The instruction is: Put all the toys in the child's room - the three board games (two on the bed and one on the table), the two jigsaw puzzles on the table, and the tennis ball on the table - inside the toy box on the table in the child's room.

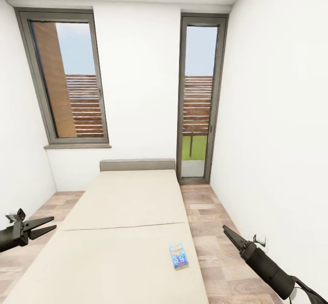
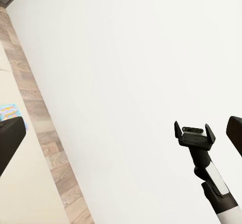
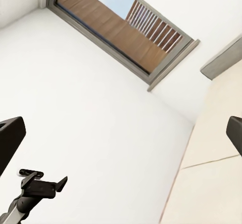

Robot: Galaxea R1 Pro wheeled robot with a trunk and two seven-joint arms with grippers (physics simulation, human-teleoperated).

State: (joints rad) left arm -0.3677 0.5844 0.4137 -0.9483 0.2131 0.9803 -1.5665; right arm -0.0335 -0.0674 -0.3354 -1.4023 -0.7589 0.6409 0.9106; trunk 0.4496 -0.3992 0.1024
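Note:
A light blue board game (image 1: 179, 255) with an orange logo lies flat on the near right part of the bed (image 1: 127, 203), close to the mattress edge. The same board game (image 2: 9, 112) appears in the left wrist view. My left gripper (image 1: 53, 223) hovers open over the floor at the bed's left side, holding nothing. My right gripper (image 1: 226, 230) hangs open and empty above the floor to the right of the bed, a short way from the game. The table, toy box, jigsaw puzzles and tennis ball are out of view.
A grey headboard (image 1: 136, 164) stands against the far white wall between two tall grey-framed windows (image 1: 68, 80) (image 1: 199, 99). Narrow strips of wood floor (image 1: 214, 231) run along both sides of the bed. The white right wall (image 1: 282, 135) is close to my right arm.

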